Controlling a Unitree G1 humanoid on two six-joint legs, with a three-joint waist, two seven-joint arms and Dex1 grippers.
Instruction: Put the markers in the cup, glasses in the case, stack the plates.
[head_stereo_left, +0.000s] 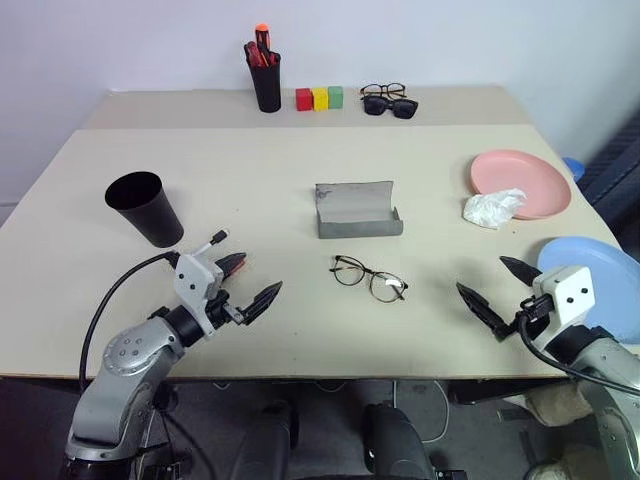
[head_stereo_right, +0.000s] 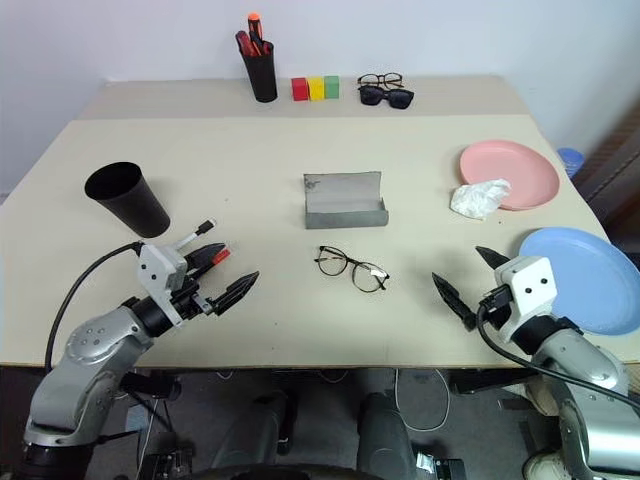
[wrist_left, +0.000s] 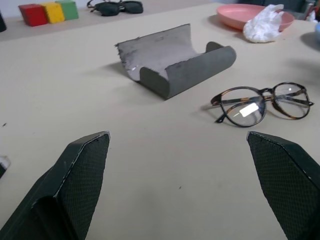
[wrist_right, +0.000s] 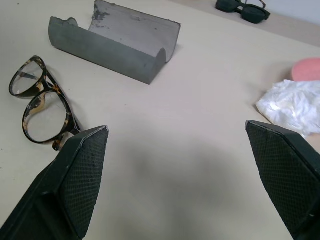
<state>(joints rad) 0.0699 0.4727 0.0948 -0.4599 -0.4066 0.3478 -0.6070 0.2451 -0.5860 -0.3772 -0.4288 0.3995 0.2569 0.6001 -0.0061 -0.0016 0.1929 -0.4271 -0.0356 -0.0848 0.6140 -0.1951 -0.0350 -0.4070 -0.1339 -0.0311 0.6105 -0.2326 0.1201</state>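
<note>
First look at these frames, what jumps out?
The open grey case sits mid-table with the glasses lying just in front of it, nearer the robot. The pink plate at the right has a crumpled white tissue against its near rim, and the blue plate lies apart, nearer the table's front edge. Both tools, left and right, hover open, holding nothing.

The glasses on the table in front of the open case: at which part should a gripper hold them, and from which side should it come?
Probably the bridge between the two lenses of the glasses, from straight above. They lie flat and free, the thin frame gives little height for a side approach, and the bridge spares the lenses.
</note>
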